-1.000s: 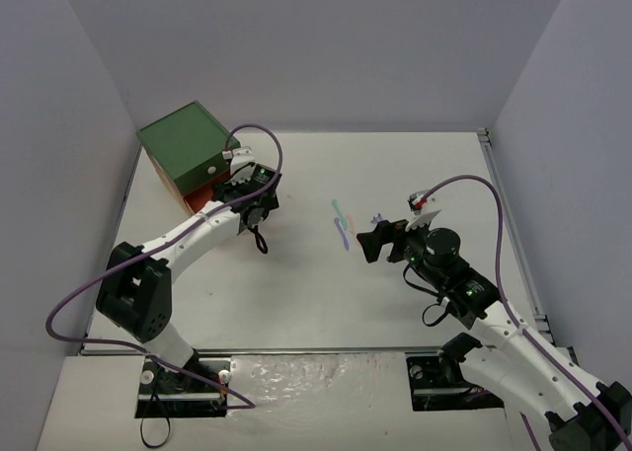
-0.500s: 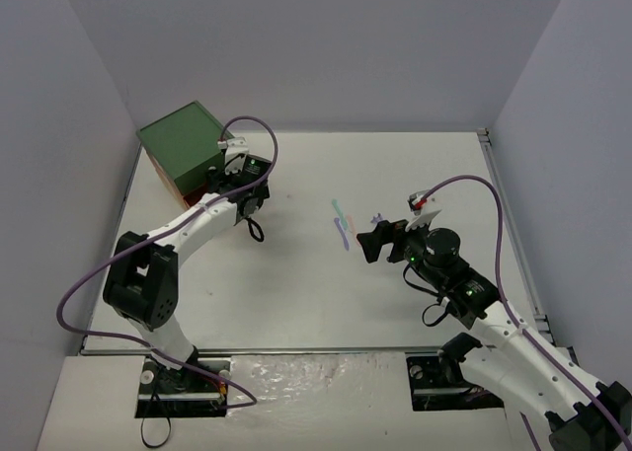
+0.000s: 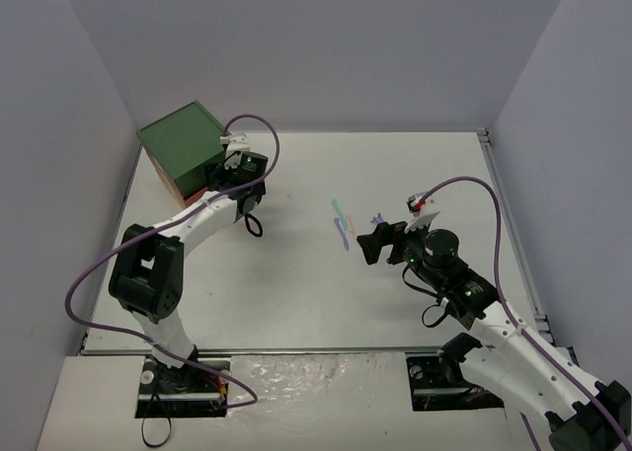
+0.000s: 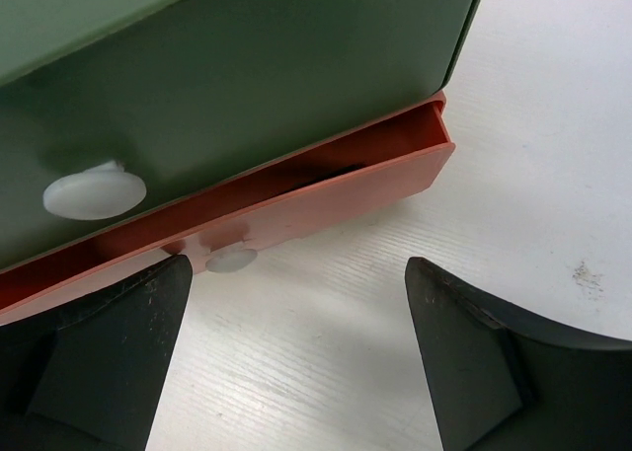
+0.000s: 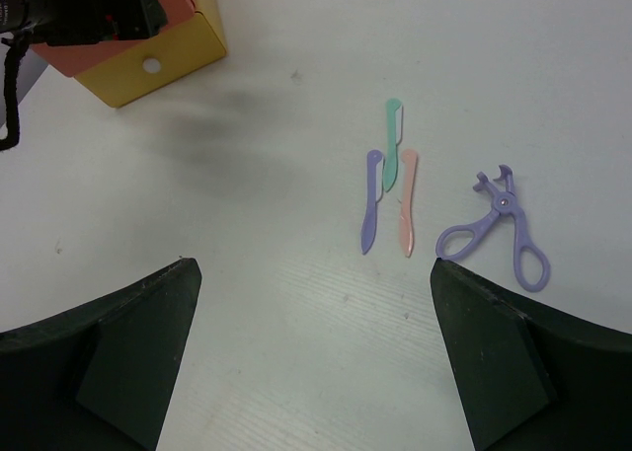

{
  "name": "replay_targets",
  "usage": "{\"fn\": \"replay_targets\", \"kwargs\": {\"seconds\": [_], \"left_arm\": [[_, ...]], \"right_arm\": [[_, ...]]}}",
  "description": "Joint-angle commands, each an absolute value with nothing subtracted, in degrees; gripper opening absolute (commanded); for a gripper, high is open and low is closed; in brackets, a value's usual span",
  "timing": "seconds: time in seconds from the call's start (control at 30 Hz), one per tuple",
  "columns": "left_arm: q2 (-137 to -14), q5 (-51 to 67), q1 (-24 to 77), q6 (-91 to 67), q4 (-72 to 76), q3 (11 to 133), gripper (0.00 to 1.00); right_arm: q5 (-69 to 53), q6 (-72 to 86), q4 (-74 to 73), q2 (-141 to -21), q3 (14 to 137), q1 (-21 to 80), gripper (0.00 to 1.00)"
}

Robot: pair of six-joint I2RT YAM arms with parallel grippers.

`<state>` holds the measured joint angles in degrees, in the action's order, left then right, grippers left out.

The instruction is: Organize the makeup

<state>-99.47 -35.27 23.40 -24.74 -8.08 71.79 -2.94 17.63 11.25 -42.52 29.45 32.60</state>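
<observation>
Left gripper (image 4: 296,293) has crept up to the ajar red drawer (image 4: 326,189), jaws spread; pushing off-centre could skew it. Right gripper (image 5: 311,313), also spread, hovers over the pastel tools (image 5: 387,189) and purple curler (image 5: 499,229), mid-table.

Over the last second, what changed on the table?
The left gripper moved farther from the bases, closing on the green-topped box. Its open jaws now face the slightly open red drawer and hold nothing. Nothing was gripped or released. The right gripper, open, and the thin tools stayed put.
</observation>
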Motion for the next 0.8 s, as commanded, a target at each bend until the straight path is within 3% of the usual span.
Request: {"fn": "replay_targets", "kwargs": {"seconds": [0.0,0.5,0.77], "left_arm": [[-98.84,-37.7,22.1,-21.65,-3.29,74.97,0.87],[-96.82,-35.69,22.05,-18.3,-3.56,73.29,0.87],[-93.39,-35.67,27.32,-7.39,-14.07,74.91,0.87]], "right_arm": [[-2.2,16.7,14.83,-42.78,29.88,32.19,1.0],[-2.55,16.61,15.0,-43.15,29.97,32.2,1.0],[-3.06,16.36,15.21,-44.11,30.13,32.17,1.0]]}}
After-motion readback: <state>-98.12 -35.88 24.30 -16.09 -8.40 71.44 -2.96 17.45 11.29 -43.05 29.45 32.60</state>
